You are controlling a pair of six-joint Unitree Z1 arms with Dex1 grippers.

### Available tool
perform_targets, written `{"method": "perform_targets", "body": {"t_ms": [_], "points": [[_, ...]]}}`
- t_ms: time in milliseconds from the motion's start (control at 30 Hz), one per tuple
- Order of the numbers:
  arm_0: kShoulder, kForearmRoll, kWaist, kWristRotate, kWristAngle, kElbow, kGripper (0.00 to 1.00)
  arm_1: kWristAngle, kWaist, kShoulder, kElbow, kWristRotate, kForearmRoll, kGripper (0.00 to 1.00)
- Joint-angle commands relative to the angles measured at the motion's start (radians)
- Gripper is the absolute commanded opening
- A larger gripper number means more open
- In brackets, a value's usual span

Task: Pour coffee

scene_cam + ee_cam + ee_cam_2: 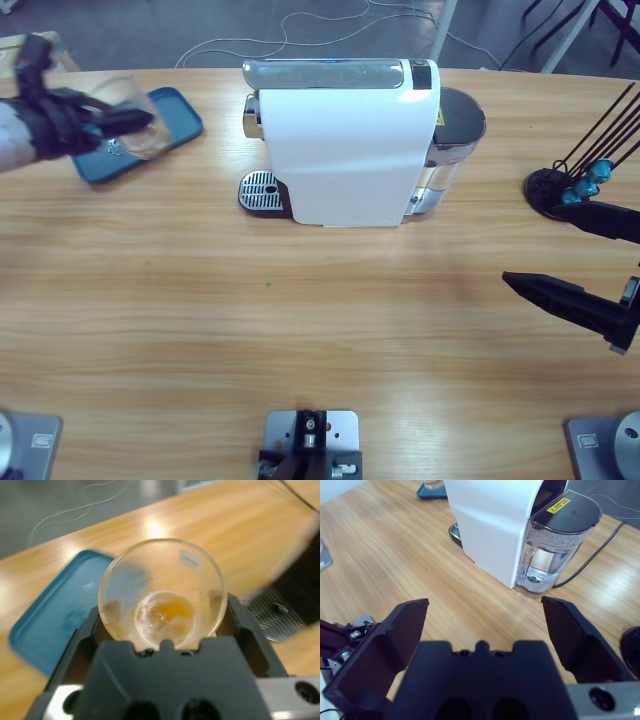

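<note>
Two arms seen from high view: left gripper (125, 120) clamped glass tumbler (135, 118) above blue tray (165, 125), left of coffee machine (345, 145). Left wrist view: coffee (170, 611) pooled in tumbler base, tumbler between jaws. Right wrist view: right gripper (485, 625) spread wide, holding nothing, facing machine's water tank (555, 550).

Clear glass tumbler (161, 592), wooden table (300, 320)

High cam: fixed, looks down at an angle on counter (300, 320). Both wrist cams sit low, close; all 3 share coffee machine (345, 150).
</note>
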Motion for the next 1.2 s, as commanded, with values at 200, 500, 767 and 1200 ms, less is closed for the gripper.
{"method": "perform_targets", "body": {"t_ms": [200, 500, 767, 1200], "points": [[0.206, -0.053, 0.254, -0.146, 0.012, -0.047, 0.379, -0.013, 0.006, -0.040, 0.028, 0.007, 0.015, 1.000], [0.303, -0.058, 0.297, -0.129, 0.020, -0.114, 0.379, -0.016, 0.006, -0.040, 0.028, 0.007, 0.015, 1.000], [0.376, -0.037, 0.303, -0.129, 0.020, -0.121, 0.724, -0.022, 0.006, -0.040, 0.028, 0.007, 0.015, 1.000], [0.267, 0.038, 0.311, -0.115, 0.057, -0.071, 0.987, -0.026, 0.006, -0.054, 0.028, 0.007, 0.015, 1.000]]}}
